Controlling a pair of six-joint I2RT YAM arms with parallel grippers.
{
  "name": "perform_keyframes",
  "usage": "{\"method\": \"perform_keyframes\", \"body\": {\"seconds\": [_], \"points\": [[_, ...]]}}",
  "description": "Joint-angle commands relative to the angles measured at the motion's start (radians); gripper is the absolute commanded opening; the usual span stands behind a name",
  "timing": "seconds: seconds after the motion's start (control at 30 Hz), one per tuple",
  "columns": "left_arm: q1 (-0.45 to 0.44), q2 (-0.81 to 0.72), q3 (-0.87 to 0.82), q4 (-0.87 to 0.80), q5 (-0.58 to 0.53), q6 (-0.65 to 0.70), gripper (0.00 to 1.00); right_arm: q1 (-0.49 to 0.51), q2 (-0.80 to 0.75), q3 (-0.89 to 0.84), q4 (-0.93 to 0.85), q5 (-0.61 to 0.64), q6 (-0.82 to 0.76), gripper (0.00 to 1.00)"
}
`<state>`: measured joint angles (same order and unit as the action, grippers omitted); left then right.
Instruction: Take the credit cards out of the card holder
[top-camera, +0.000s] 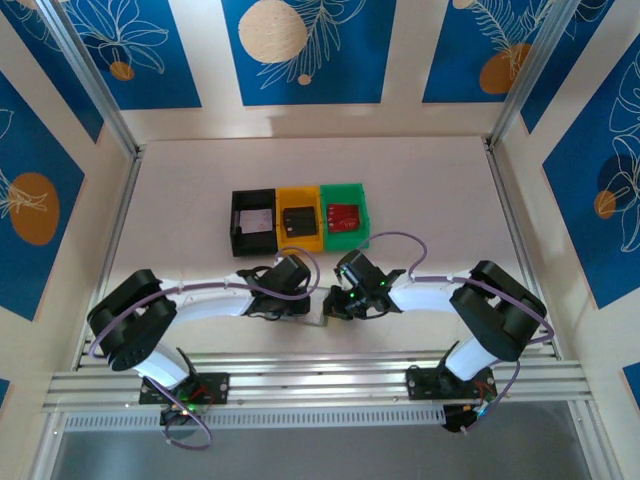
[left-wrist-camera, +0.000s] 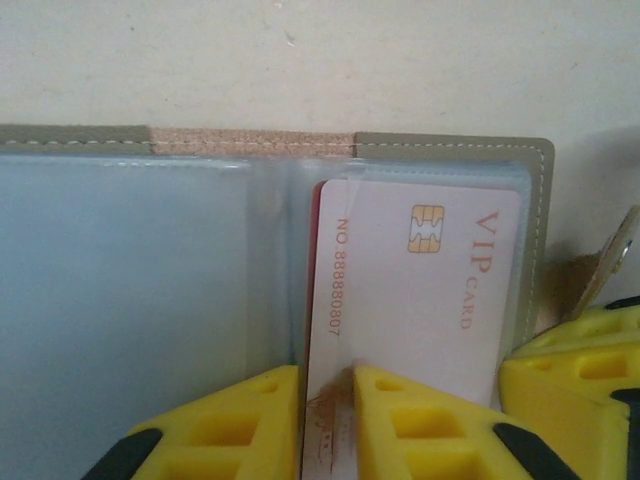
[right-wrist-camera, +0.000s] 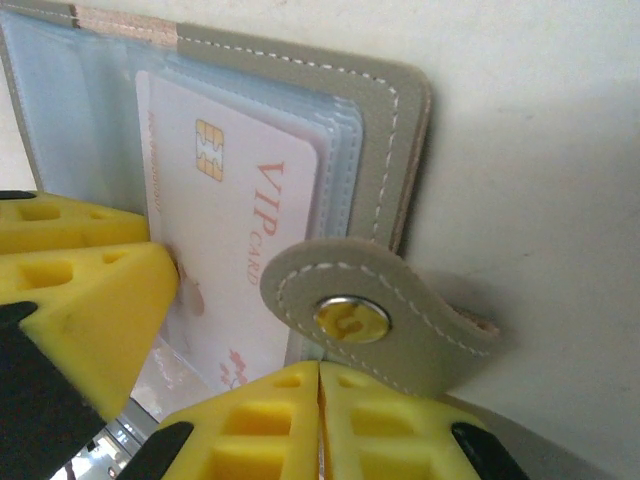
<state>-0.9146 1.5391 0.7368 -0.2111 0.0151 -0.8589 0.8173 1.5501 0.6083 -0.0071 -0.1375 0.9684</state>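
At the middle of the tabletop (top-camera: 420, 190) near edge, the card holder (left-wrist-camera: 130, 300) lies open. The left gripper (left-wrist-camera: 328, 395) is at the white VIP card (left-wrist-camera: 420, 290), its jaws still part open around its edge. The right gripper (right-wrist-camera: 320, 400) has its jaws pressed together beside the snap tab (right-wrist-camera: 350, 320).

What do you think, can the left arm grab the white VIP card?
Probably yes. The left arm's fingers sit right at the near edge of the white VIP card, and the card holder lies open with nothing on top of the card.
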Motion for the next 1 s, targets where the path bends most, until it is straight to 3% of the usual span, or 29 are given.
{"method": "perform_keyframes", "body": {"seconds": [0.0, 0.33, 0.97], "points": [[0.008, -0.006, -0.027, 0.026, 0.051, -0.013, 0.16, 0.026, 0.064, -0.015, -0.034, 0.026, 0.018, 0.09], [0.025, -0.054, -0.048, 0.095, 0.123, -0.061, 0.12, 0.032, 0.083, -0.013, -0.023, 0.024, 0.02, 0.09], [0.054, -0.126, -0.113, 0.274, 0.259, -0.154, 0.14, 0.035, 0.09, -0.012, -0.014, 0.022, 0.02, 0.09]]}}
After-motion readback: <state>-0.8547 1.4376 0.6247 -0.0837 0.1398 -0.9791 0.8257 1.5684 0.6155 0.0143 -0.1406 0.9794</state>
